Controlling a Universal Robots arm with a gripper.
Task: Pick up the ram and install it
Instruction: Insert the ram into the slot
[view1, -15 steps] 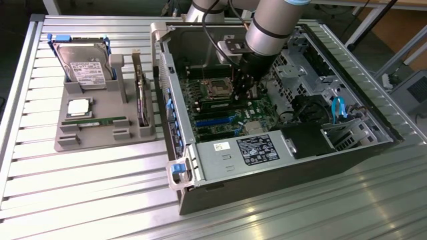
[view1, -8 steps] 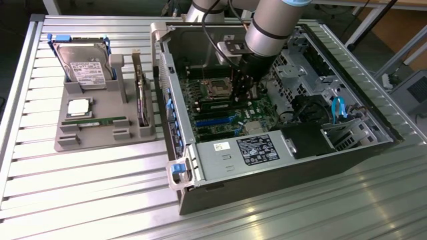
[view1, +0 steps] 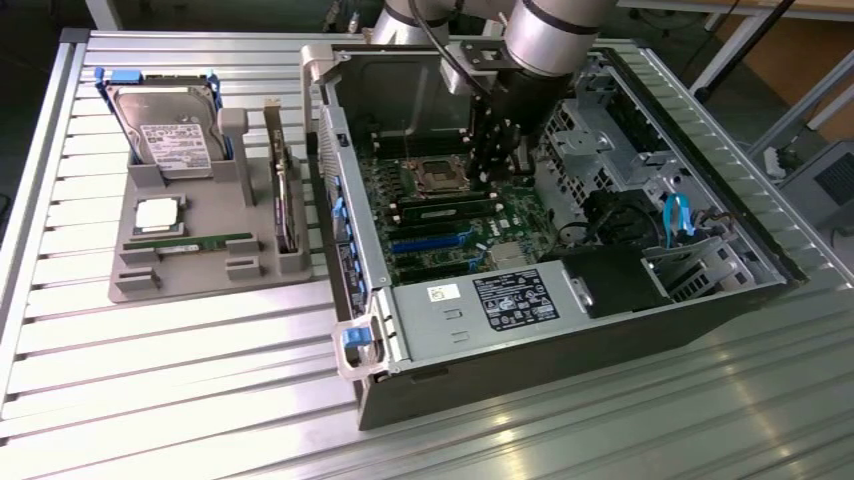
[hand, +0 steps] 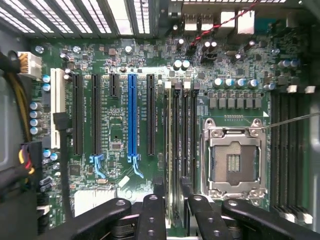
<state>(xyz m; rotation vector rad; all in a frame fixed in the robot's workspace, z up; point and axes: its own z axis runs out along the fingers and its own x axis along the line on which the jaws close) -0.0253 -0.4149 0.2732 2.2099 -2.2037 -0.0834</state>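
Table (view1: 200, 400): ribbed metal top, carrying a grey tray and an open computer case side by side.
Tray (view1: 134, 285): on the exterior view's left, well apart from the gripper.
Tray contents: hard drive (view1: 167, 125) upright at the back; square silver chip (view1: 158, 213) lying flat; a green stick (view1: 187, 243) lying in the front groove; a dark card (view1: 283, 195) standing on edge along the side nearest the case.
Computer case (view1: 561, 360): lying open, motherboard (hand: 115, 115) facing up, labelled power box (view1: 514, 300) near the front wall.
Ram (hand: 173, 150): standing in a motherboard slot just beside the processor socket (hand: 234, 160), seen as a green strip (view1: 441, 212) in the exterior view.
Gripper (hand: 175, 220): inside the case, right over the ram slots (view1: 505, 165).
Jaws: apart, one finger (hand: 150, 217) on either side of the ram, not clamping it.
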